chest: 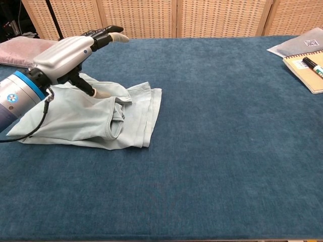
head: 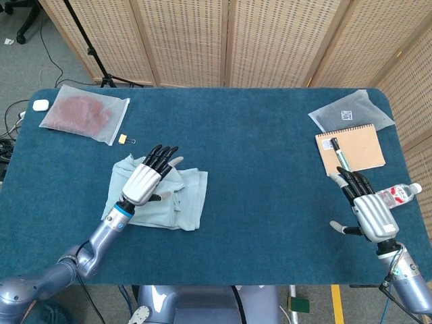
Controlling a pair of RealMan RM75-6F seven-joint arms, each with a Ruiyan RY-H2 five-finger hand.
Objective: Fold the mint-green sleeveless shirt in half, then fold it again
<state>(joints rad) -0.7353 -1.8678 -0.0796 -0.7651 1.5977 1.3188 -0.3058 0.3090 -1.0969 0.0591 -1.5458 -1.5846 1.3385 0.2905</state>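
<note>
Only head view shows right robot hand (head: 368,212), fingers spread.

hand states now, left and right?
Left hand: open, fingers extended over the shirt, holding nothing.
Right hand: open, holding nothing.

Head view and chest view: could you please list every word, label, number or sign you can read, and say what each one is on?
No text can be read in either view.
Clear bag: a small square printed code label, too small to read.
Water bottle: a red and white label, blurred.
Marker pen on the spiral notebook: no legible print.
Left hand, mint-green shirt: no markings visible.
</note>
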